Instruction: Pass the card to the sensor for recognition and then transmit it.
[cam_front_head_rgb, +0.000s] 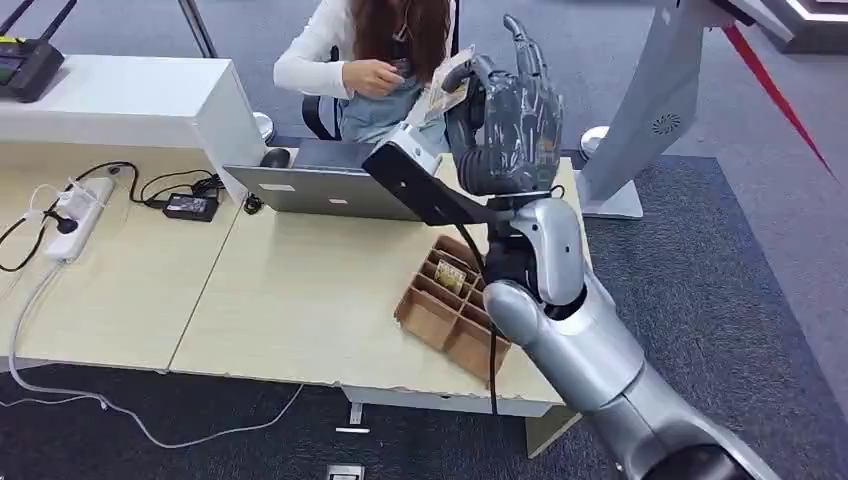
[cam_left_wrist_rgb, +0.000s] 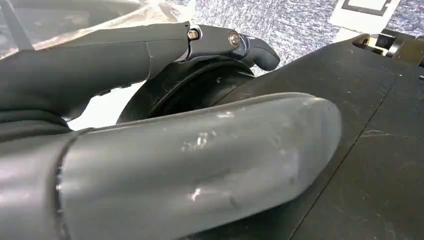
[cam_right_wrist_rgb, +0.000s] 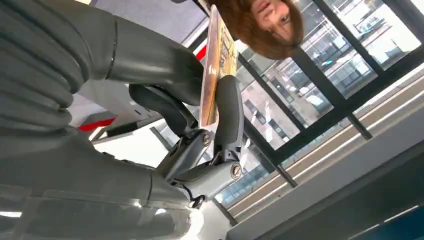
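Just past the fingers (cam_front_head_rgb: 520, 60) the way is blocked by a person (cam_front_head_rgb: 385, 60); the laptop (cam_front_head_rgb: 320, 185) is parked below them.

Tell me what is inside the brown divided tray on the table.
In the brown tray, one middle compartment holds a yellowish card. The near compartments look bare; the right arm covers the tray's far right part.

**Office corner, carpet and glass**

You face a pale wooden bench (cam_front_head_rgb: 300, 300) on speckled blue-grey carpet (cam_front_head_rgb: 760, 260). A white cabinet (cam_front_head_rgb: 120, 100) stands at its far left. From the right wrist you see tall dark-framed windows (cam_right_wrist_rgb: 325, 85), bright with daylight.
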